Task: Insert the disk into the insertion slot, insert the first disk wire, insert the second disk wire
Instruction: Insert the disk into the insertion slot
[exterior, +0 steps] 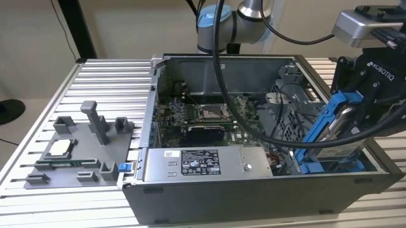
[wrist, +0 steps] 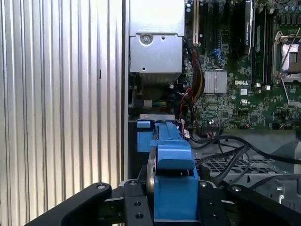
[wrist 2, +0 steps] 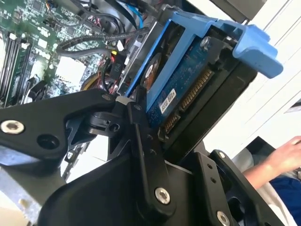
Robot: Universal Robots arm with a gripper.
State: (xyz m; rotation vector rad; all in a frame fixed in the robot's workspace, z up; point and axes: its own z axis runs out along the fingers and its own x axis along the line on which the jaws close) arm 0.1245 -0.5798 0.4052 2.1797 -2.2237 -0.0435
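Since the hand is clamped on the disk, a finger on either broad side, the load hangs edge-on and tilted. I judge it stiff, dense and sensitive to knocks. The bare circuit board and connector pins showing in the second wrist view are places to avoid, and the blue carrier frame probably flexes, so the flat metal faces seem the safer hold.

In the exterior view the disk sits just above the insertion slot, at the case's corner on the exterior view's right. Room there looks tight: the sheet-metal case wall runs on one side and black cables loop close on the other. Farther in lie the power-supply box and the motherboard. Beyond the case the ribbed surface carries a grey fixture tray, well apart.
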